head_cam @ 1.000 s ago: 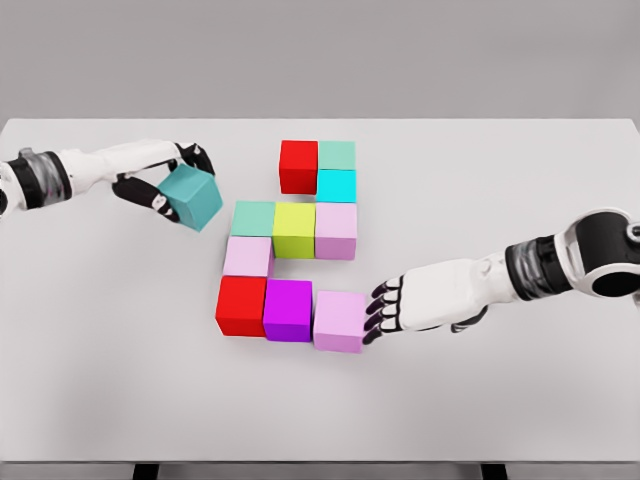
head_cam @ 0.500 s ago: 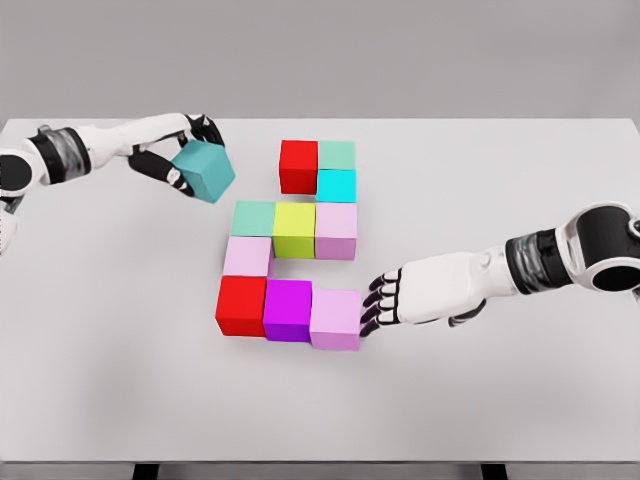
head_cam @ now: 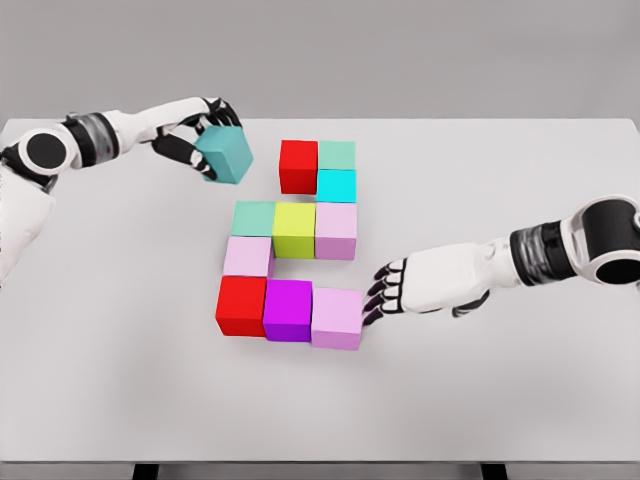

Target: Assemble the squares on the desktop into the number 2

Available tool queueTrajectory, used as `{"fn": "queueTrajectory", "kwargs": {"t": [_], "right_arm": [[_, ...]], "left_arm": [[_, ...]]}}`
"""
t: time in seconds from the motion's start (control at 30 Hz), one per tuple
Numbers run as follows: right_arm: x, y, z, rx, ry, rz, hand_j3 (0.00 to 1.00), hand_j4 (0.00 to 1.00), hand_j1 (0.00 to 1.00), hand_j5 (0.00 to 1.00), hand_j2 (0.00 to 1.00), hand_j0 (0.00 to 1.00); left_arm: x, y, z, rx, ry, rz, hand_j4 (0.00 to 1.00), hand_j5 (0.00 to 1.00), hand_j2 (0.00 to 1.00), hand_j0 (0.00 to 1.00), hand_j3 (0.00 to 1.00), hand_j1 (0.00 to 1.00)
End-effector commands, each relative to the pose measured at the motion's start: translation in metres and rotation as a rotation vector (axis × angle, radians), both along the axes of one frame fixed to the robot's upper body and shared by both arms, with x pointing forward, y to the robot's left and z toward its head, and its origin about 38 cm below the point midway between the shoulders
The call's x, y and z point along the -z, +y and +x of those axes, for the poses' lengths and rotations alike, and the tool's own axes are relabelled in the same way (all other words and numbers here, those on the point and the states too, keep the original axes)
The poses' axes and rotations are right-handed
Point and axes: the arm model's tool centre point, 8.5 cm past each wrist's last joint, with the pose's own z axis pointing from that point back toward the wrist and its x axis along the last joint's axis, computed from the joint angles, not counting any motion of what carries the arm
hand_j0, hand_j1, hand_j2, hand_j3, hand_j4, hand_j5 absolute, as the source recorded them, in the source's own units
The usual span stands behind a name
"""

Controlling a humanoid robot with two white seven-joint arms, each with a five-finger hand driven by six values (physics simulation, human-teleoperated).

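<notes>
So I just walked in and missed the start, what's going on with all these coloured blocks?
The robot is building a digit 2 from coloured cubes on the white table. Its left robot hand holds a teal cube in the air, just left of the red cube at the top row, where a piece is missing. The right robot hand has its fingertips against the light pink cube at the bottom right end.

Teal cube (head_cam: pixel 227 154) held tilted above tabletop, left of red cube (head_cam: pixel 298 165). Ten cubes laid touching in partial 2: red, mint (head_cam: pixel 337 154), cyan (head_cam: pixel 336 185) top; green (head_cam: pixel 253 217), yellow (head_cam: pixel 294 229), pink (head_cam: pixel 336 230) middle; pale pink (head_cam: pixel 247 256); red (head_cam: pixel 241 305), magenta (head_cam: pixel 288 310), lilac (head_cam: pixel 337 318) bottom.
</notes>
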Motion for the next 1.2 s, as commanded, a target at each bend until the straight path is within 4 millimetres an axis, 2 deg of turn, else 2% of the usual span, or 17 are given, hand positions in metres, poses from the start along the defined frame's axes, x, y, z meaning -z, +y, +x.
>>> {"fn": "queueTrajectory", "kwargs": {"t": [0.0, 0.37, 0.67, 0.87, 0.97, 1.17], "right_arm": [[0.001, -0.003, 0.003, 0.015, 0.002, -0.003, 1.00, 1.00, 1.00, 1.00, 1.00, 1.00], [0.003, -0.005, 0.005, 0.026, 0.004, -0.003, 1.00, 1.00, 1.00, 1.00, 1.00, 1.00], [0.002, -0.002, 0.005, 0.020, 0.004, 0.002, 1.00, 1.00, 1.00, 1.00, 1.00, 1.00], [0.003, 0.001, 0.007, 0.018, 0.004, 0.005, 1.00, 1.00, 1.00, 1.00, 1.00, 1.00], [0.002, 0.001, 0.007, 0.018, 0.003, 0.007, 1.00, 1.00, 1.00, 1.00, 1.00, 1.00], [0.003, 0.004, 0.007, 0.014, 0.004, 0.010, 1.00, 1.00, 1.00, 1.00, 1.00, 1.00]], "left_arm": [[0.004, -0.004, 0.002, -0.026, 0.031, -0.013, 0.32, 0.32, 0.32, 0.32, 0.32, 0.32], [0.004, -0.019, 0.012, -0.051, 0.064, -0.033, 0.32, 0.32, 0.32, 0.32, 0.32, 0.32], [0.013, -0.036, 0.014, -0.065, 0.097, 0.009, 0.32, 0.32, 0.32, 0.32, 0.32, 0.32], [0.012, -0.034, 0.017, -0.096, 0.111, 0.025, 0.32, 0.32, 0.32, 0.32, 0.32, 0.32], [0.007, -0.038, 0.024, -0.178, 0.035, 0.019, 0.32, 0.32, 0.32, 0.32, 0.32, 0.32], [0.008, -0.035, 0.026, -0.204, 0.040, 0.042, 0.32, 0.32, 0.32, 0.32, 0.32, 0.32]]}}
